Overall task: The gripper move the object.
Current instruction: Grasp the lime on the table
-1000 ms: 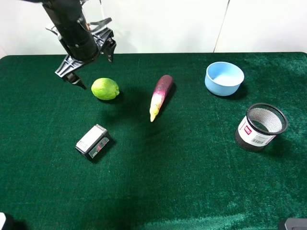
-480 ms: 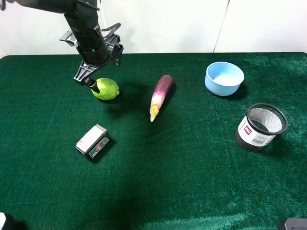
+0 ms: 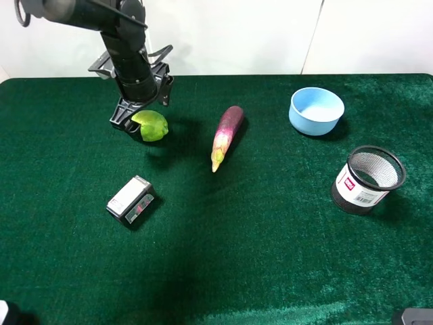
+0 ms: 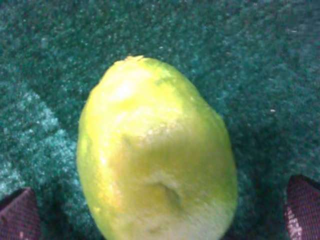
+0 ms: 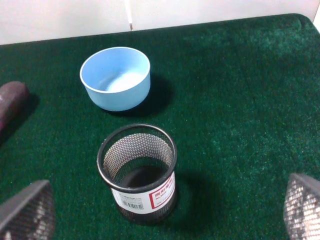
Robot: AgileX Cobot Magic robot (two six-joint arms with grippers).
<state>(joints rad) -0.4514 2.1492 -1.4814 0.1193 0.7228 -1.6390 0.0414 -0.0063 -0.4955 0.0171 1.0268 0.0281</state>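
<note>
Left hand sits low over the lime at the worktop's 10 o'clock, spread open either side, nothing pinched yet. Lined up to grab, I'd say.

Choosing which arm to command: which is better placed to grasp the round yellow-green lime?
Left. Its black claw gripper straddles the round yellow-green lime, fingertips on either side, open. The right gripper faces the black mesh cup and light-blue bowl.

Left gripper down at lime, jaws either side.
</note>
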